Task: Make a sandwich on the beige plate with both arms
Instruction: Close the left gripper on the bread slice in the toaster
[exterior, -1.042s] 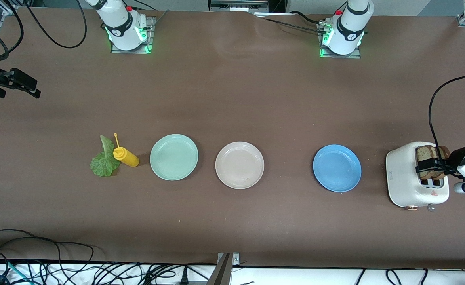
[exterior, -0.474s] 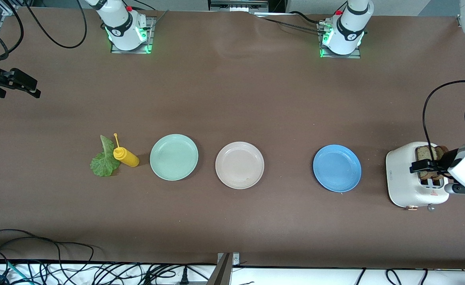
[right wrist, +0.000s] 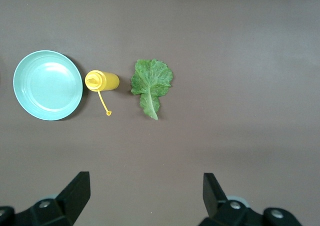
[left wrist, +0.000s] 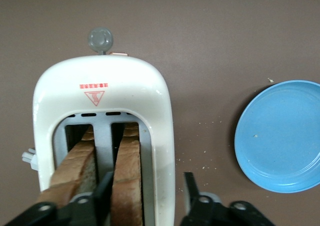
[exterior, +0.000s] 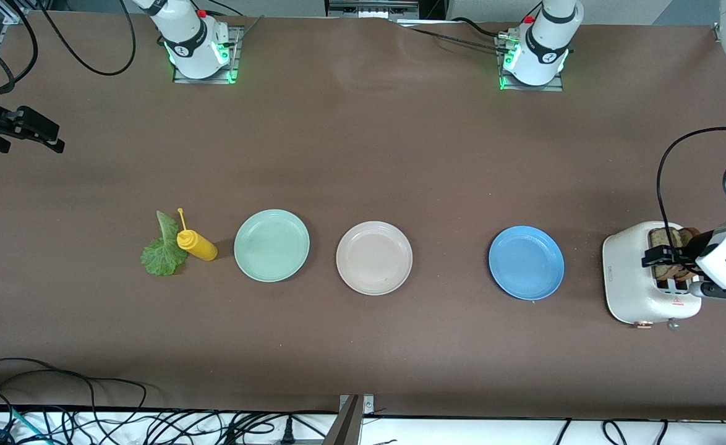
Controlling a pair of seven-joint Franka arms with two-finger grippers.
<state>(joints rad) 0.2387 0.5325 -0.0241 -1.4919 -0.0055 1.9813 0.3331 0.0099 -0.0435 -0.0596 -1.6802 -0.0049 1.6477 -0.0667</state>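
Two brown bread slices (exterior: 671, 240) stand in the slots of a white toaster (exterior: 635, 278) at the left arm's end of the table. My left gripper (exterior: 665, 259) is open over the toaster. In the left wrist view (left wrist: 146, 186) one finger (left wrist: 103, 188) sits between the two slices (left wrist: 127, 176) and the other finger is outside the toaster wall (left wrist: 162, 151). The beige plate (exterior: 374, 258) is empty at the table's middle. The green lettuce leaf (exterior: 164, 250) (right wrist: 151, 84) lies toward the right arm's end. My right gripper (exterior: 41, 133) (right wrist: 145, 186) is open and empty, waiting high at that end.
A yellow mustard bottle (exterior: 197, 245) (right wrist: 102, 81) lies between the lettuce and a mint green plate (exterior: 271, 245) (right wrist: 47, 85). A blue plate (exterior: 526, 262) (left wrist: 280, 136) sits between the beige plate and the toaster. Cables run along the table's near edge.
My left gripper has come down closer onto the toaster and its wrist has shifted slightly. The right arm, plates and lettuce have not moved.
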